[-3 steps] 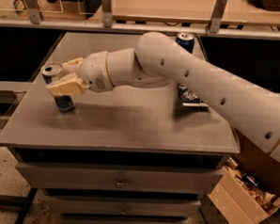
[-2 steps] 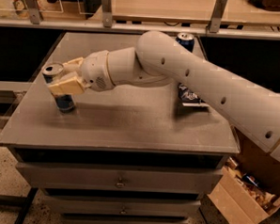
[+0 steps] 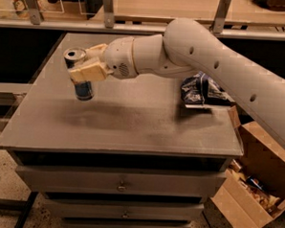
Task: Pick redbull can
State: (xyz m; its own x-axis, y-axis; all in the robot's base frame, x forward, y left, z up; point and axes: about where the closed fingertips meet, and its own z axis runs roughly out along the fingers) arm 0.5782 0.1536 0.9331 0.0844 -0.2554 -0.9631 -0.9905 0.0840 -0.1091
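Over the left part of the worktop [image 3: 132, 130], the camera view shows the gripper [image 3: 83, 69] with its jaws clamped on the redbull can [image 3: 84, 90]. The can is upright and looks to hang just above the grey top. To lift it well, the robot should hold tight, go straight up, and not tip the can. A crumpled bag [image 3: 201, 90] lies well apart on the right.

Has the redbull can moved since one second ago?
Yes. Held in the gripper, the redbull can has risen above the tabletop and shifted slightly right, toward the chip bag.
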